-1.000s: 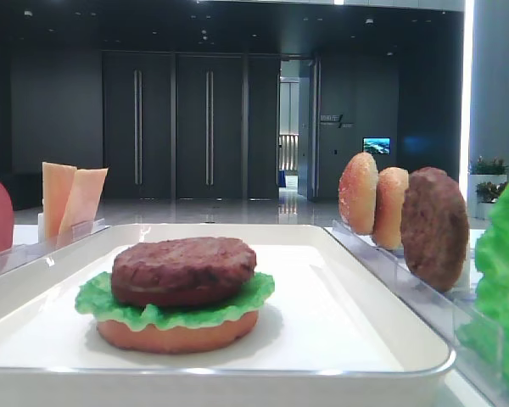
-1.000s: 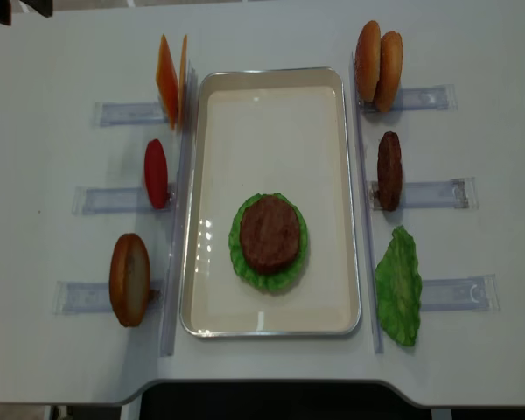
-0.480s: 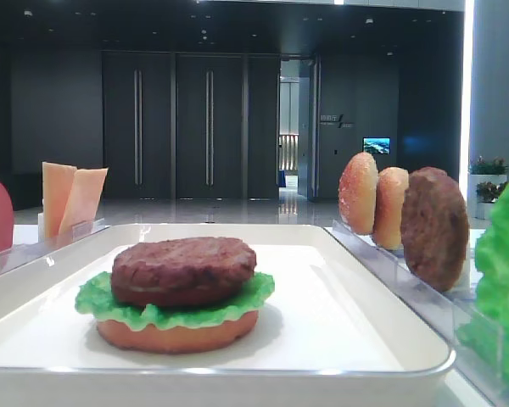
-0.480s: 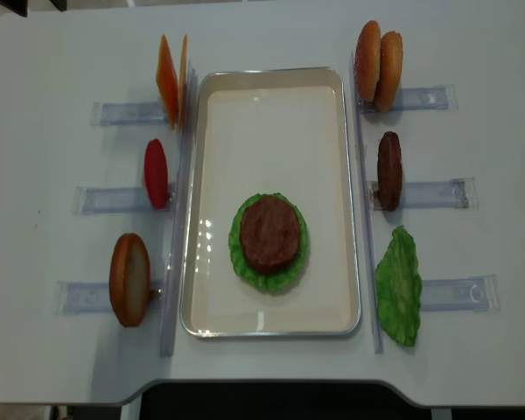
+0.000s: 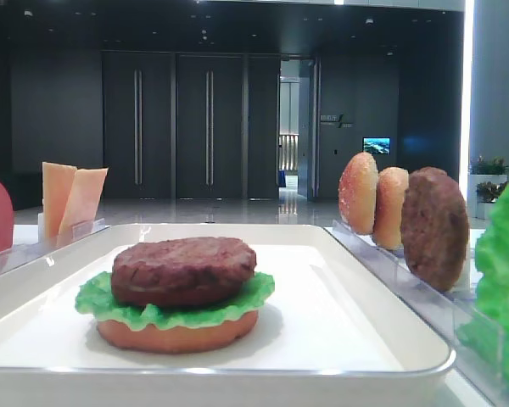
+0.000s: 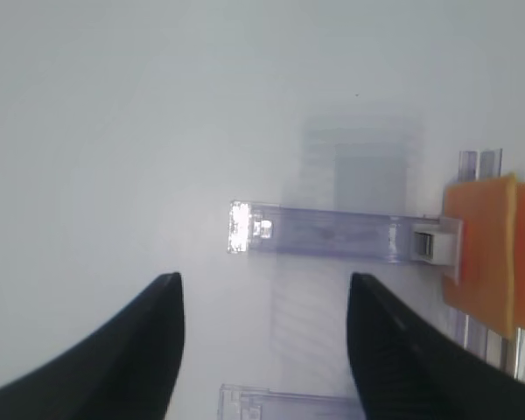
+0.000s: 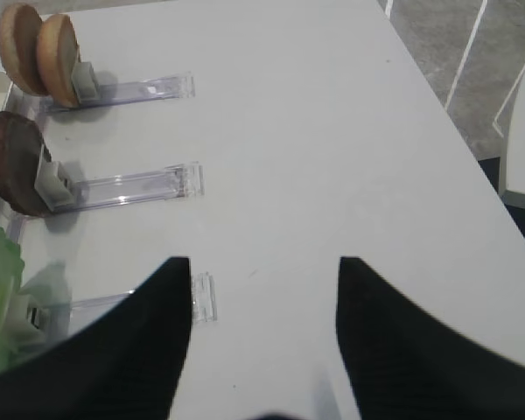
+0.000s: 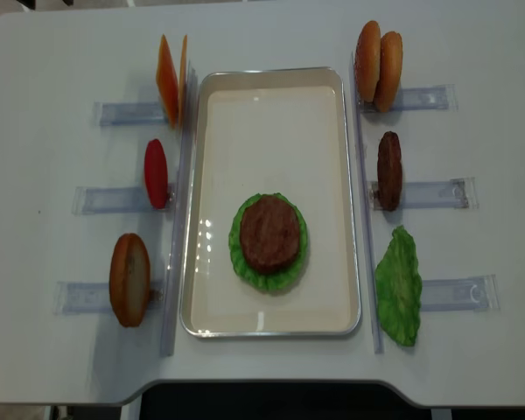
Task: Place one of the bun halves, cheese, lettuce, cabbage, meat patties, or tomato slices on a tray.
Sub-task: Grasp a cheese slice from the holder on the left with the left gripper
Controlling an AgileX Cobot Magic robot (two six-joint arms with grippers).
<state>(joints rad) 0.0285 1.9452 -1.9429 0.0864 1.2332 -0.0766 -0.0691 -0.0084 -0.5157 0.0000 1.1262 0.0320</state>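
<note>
The left gripper point(image 6: 262, 350), jaws spread and empty, hangs left of the upright cheese point(image 6: 490, 254)

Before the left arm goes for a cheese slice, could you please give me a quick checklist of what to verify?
1. Left tool open and holding nothing: ok.
2. Cheese upright in its holder beside the tray: ok.
3. Stack on the tray topped by the patty, over lettuce: ok.
4. Right tool open, away from the tray: ok.
5. Left tool lined up with the cheese: not ok, the cheese sits off to one side.
</note>
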